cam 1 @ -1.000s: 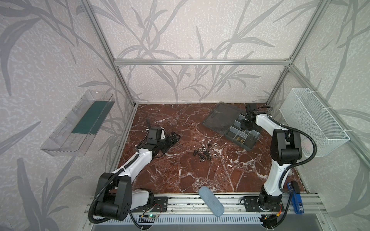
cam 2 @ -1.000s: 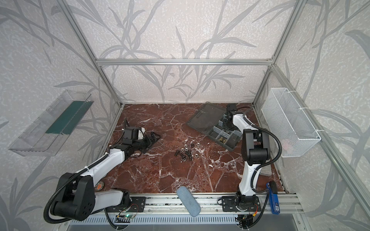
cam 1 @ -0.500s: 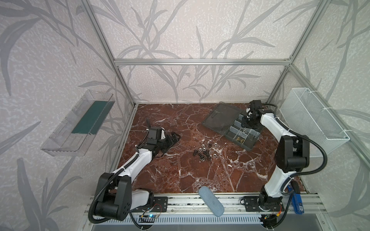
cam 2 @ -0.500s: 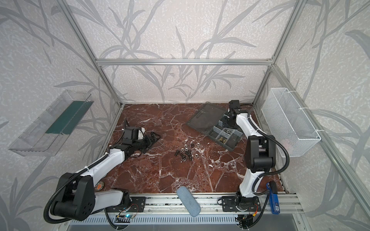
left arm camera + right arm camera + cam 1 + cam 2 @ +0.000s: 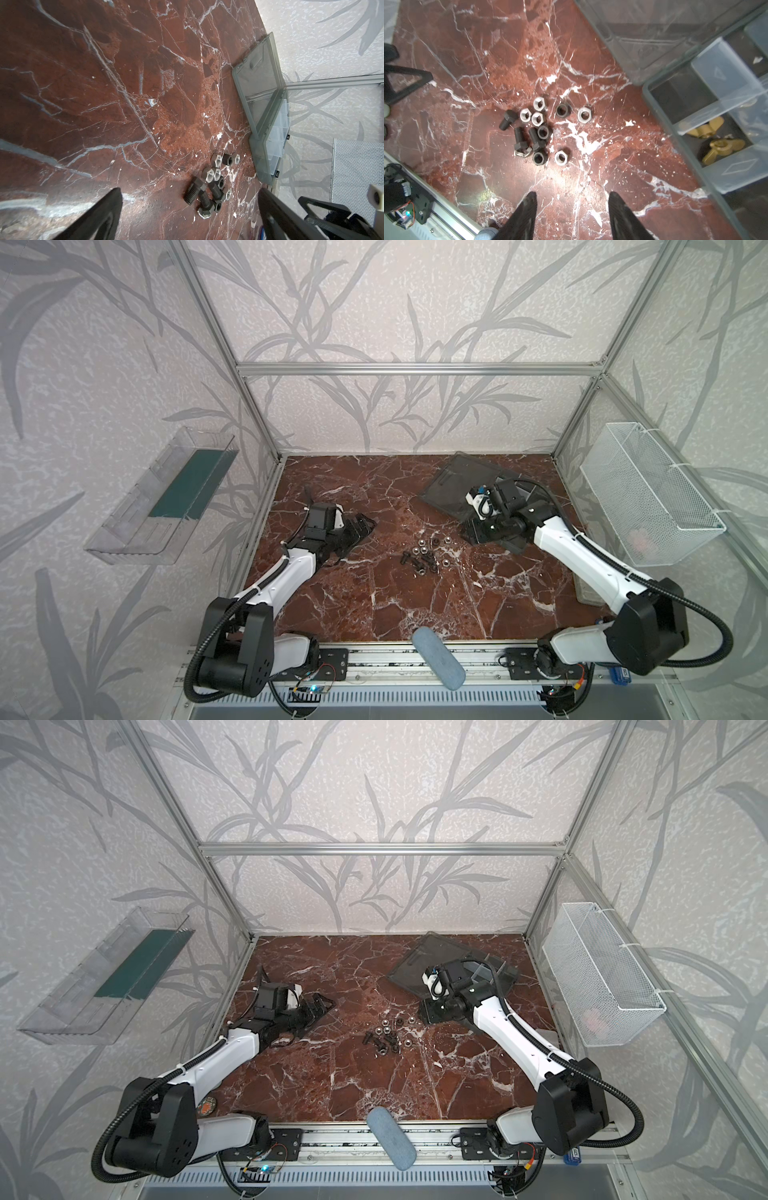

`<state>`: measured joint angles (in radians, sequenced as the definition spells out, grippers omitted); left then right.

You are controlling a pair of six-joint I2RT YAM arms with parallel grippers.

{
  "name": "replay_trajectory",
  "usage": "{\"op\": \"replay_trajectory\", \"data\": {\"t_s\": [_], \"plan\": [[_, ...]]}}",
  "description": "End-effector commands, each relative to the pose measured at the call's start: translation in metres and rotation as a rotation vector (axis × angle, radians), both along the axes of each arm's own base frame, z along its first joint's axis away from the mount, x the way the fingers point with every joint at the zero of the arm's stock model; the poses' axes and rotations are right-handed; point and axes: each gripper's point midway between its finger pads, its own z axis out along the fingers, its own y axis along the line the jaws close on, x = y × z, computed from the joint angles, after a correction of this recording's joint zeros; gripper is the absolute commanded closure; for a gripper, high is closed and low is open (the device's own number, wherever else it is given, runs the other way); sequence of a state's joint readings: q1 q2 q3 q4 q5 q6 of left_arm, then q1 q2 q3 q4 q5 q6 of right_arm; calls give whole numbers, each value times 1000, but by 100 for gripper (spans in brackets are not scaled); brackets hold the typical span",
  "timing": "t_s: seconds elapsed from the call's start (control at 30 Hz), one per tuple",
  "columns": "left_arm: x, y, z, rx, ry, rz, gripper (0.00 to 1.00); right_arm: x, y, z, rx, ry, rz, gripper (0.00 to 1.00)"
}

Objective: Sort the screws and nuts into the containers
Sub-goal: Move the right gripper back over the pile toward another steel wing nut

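Right wrist view: right end effector [image 5: 572, 194] jaws apart, empty, beside containers [image 5: 720, 83] toward far right corner of desk [image 5: 446, 52]. Screws [image 5: 519, 137] and nuts [image 5: 537, 118] heaped mid-desk, dead ahead; shafts mostly along approach line. Right arm judged nearer.

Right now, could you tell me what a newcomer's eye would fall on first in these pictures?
First comes the little heap of black screws and silver nuts lying loose in the middle of the red marble table. Next is the grey organizer box at the far right, its lid open and two brass winged pieces in one compartment. The right hand hovers open and empty by that box.
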<state>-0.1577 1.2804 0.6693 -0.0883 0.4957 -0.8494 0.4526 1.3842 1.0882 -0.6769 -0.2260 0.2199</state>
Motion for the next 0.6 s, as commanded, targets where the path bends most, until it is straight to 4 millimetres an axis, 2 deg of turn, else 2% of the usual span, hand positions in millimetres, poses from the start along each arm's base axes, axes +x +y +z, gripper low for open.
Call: {"op": "replay_trajectory", "data": {"t_s": [0.0, 0.23, 0.57], "plan": [[3, -2, 1, -11, -3, -1, 1, -7, 12, 4, 46, -22, -23, 43], [2, -2, 0, -11, 3, 0, 0, -24, 36, -20, 41, 9, 43, 42], [0, -2, -1, -10, 8, -7, 0, -51, 88, -49, 38, 75, 311, 42]]}}
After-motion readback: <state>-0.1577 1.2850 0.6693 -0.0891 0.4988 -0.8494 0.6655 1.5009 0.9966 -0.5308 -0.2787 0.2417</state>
